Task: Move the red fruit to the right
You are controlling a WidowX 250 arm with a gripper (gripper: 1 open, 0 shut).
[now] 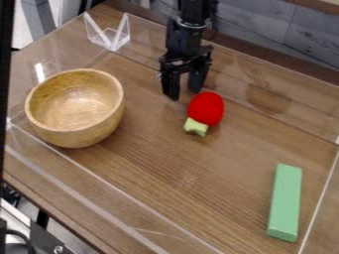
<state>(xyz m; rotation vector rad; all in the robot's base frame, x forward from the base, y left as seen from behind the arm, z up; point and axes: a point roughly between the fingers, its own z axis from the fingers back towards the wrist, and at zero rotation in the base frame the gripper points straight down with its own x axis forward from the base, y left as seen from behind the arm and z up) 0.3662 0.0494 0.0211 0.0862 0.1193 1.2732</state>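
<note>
The red fruit point(203, 109) lies on the wooden table point(172, 169), right of the wooden bowl point(74, 106) and well apart from it, green stem end pointing toward the camera. Bowl upright; nothing visible inside it. Green block point(284, 201) lies far right of the bowl, nearer the camera. Gripper point(181, 85) hangs vertically, pointing down, beyond the bowl's right side, just up-left of the fruit; jaws spread, holding nothing.
</note>
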